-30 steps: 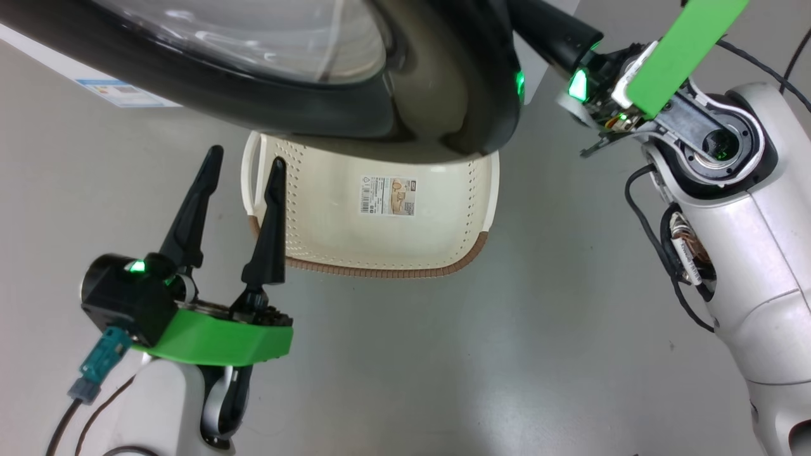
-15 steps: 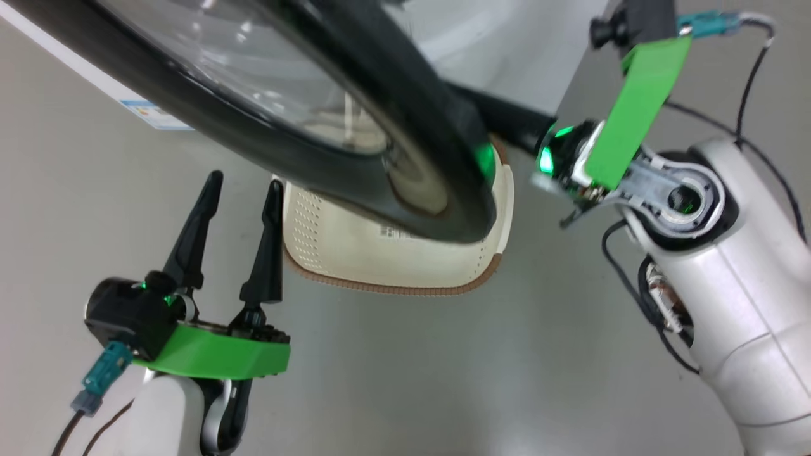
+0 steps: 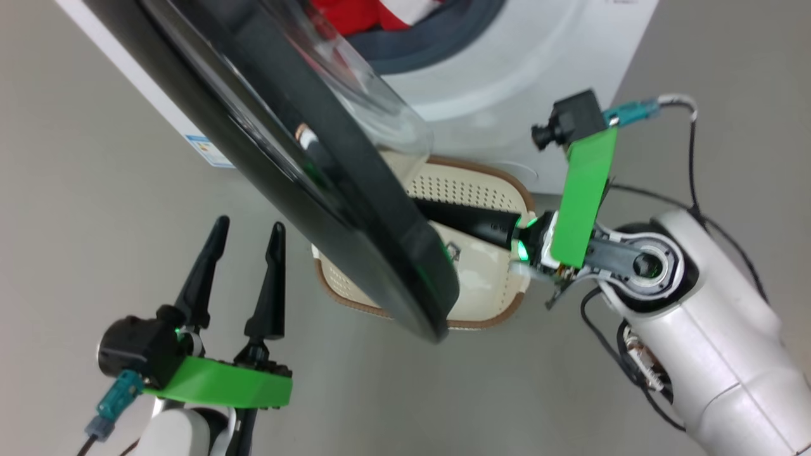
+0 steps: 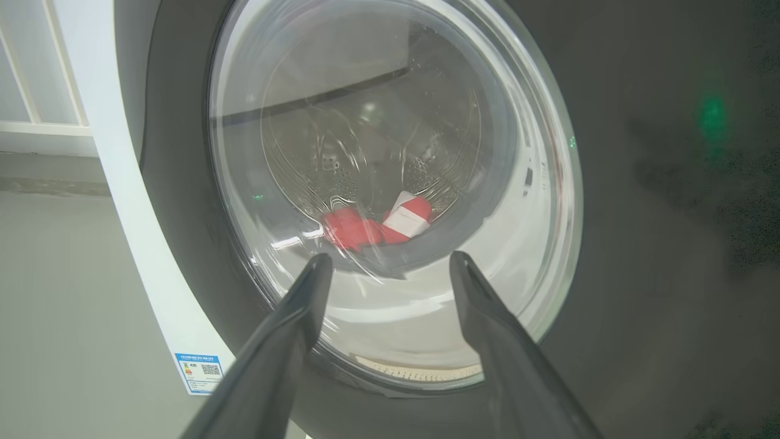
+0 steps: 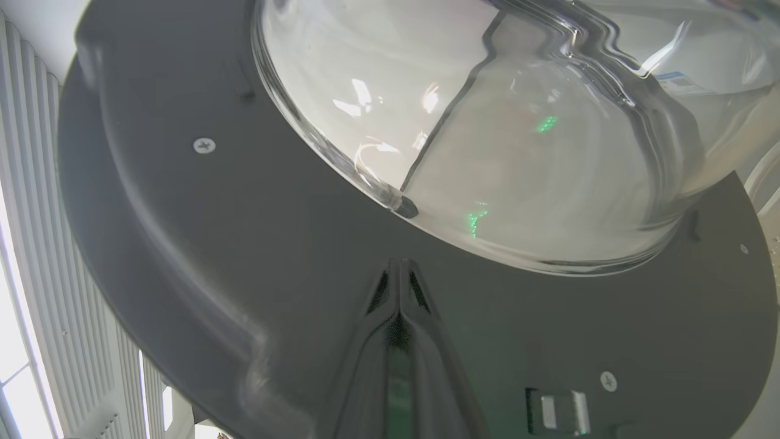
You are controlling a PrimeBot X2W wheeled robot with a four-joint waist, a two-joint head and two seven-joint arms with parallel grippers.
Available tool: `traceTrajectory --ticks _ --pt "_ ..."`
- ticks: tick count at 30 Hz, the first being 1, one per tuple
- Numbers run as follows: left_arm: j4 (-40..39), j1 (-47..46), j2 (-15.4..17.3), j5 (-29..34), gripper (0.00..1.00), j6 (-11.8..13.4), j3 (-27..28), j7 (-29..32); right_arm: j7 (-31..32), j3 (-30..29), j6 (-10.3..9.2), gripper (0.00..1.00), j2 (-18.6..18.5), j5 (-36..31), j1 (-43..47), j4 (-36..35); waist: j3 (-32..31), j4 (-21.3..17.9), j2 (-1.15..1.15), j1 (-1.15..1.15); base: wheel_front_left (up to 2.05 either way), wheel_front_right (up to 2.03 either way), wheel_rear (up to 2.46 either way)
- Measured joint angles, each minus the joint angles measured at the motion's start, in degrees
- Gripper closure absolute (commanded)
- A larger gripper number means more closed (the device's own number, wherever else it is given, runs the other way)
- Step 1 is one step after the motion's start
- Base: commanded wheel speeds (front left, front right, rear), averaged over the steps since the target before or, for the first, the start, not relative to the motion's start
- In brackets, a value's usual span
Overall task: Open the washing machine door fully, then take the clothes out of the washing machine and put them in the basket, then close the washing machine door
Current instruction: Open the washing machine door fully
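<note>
With the fingers [image 5: 381,360] of the right gripper [image 5: 399,271] closed against its inner face, the washing machine door [image 3: 355,247] has swung wider, baring the clothes [image 3: 336,16] in the washing machine [image 3: 507,76] for unloading into the basket [image 3: 469,190] beneath; the left gripper [image 3: 249,223] waits, fingers [image 3: 269,278] open.

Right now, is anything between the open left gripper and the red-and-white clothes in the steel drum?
Yes. The round washing machine door, glossy black rim with bulging clear glass, stands between the left gripper and the clothes; the left wrist view sees them through its window.
</note>
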Motion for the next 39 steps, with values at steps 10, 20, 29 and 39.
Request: traceTrajectory --ticks 10,20,29,39 --pt "0.5 2.2 0.0 -0.3 0.00 1.1 -1.7 0.0 1.8 3.2 0.00 1.00 1.6 0.1 3.4 1.9 -4.1 3.8 0.00 0.00 0.00 0.00 0.00" --pt "1.8 3.3 0.0 -0.4 0.00 2.2 -3.2 0.0 1.1 4.6 0.00 1.00 2.7 -0.5 5.5 3.7 -6.9 9.5 0.00 0.00 0.00 0.00 0.00" --pt "2.7 4.6 0.1 -1.1 0.00 3.0 -3.6 0.0 0.0 5.3 0.00 1.00 3.3 -0.5 6.7 5.6 -9.6 14.1 0.00 0.00 0.00 0.00 0.00" --pt "2.7 5.6 0.1 -1.1 0.00 3.0 -2.8 0.0 -0.4 6.7 0.00 1.00 3.6 -0.4 6.7 6.5 -11.7 16.9 0.00 0.00 0.00 0.00 0.00"
